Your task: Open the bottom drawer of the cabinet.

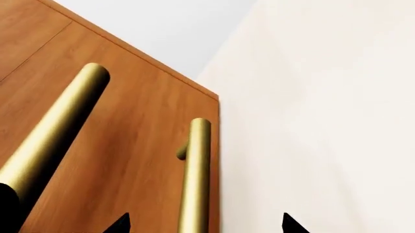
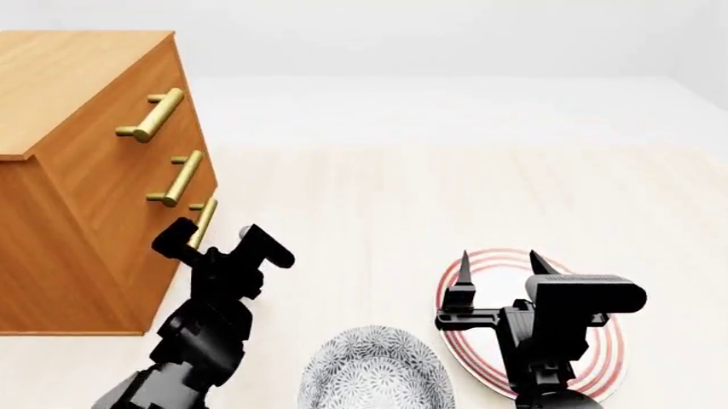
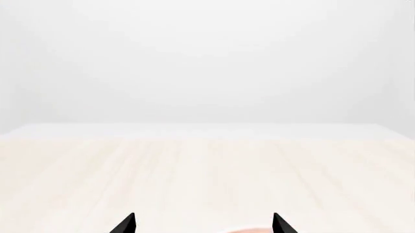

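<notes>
Left gripper (image 1: 202,224) is spread wide, its 2 tips straddling a brass handle (image 1: 196,174) without touching it — nothing is clasped. Ahead of it the cabinet (image 2: 80,153) rises with 3 drawers; the bottom drawer (image 2: 187,256) lies directly in front of this gripper, shut. In the left wrist view I cannot be sure the straddled bar is the lowest one. Closing early could miss the bar; an off-line pull could slip off or tug the whole cabinet. Right gripper (image 2: 499,264), well to the side over a striped plate (image 2: 609,358), also stands parted, holding nothing — a patterned bowl (image 2: 376,375) sits between the arms.
</notes>
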Controlling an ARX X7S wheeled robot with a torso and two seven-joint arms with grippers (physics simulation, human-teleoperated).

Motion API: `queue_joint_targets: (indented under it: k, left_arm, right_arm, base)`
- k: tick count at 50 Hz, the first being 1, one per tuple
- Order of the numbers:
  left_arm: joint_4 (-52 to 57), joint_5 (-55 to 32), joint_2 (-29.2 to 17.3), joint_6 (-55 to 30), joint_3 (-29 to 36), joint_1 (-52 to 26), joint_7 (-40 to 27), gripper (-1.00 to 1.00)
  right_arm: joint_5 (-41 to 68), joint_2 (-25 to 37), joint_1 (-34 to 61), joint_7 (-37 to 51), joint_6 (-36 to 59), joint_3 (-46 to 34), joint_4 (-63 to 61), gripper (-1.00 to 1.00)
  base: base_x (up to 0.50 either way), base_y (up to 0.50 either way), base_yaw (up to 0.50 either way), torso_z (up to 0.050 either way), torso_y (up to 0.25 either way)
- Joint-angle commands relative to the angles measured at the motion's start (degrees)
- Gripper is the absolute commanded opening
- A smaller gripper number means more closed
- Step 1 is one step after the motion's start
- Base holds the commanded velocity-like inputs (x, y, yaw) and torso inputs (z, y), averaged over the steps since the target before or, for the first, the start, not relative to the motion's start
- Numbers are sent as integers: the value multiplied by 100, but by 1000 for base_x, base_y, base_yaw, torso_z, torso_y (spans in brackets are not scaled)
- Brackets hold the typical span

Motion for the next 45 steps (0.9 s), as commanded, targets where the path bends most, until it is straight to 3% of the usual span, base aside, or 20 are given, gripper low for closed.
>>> queue_joint_targets:
  k: [1, 26, 27, 45]
  left_arm:
    - [-981, -141, 117, 157, 186, -403, -139, 100]
    - [-987, -1060, -15, -613, 913, -509, -390, 100]
    - [-987, -1071, -29, -488, 952, -484, -405, -100]
    - [-987, -1321, -45, -399, 1282, -500, -500, -100]
  right_arm:
    - [49, 42, 15, 49, 48, -4, -84, 100]
    - [133, 84, -29, 99, -94, -20, 5, 100]
    - [224, 104, 51, 149, 135, 38, -254, 100]
    - [265, 134, 82, 197, 115, 2, -170, 100]
  base:
    - [0, 0, 0, 0, 0]
    - [0, 0, 0, 0, 0]
    - [0, 0, 0, 0, 0]
    - [0, 0, 0, 0, 0]
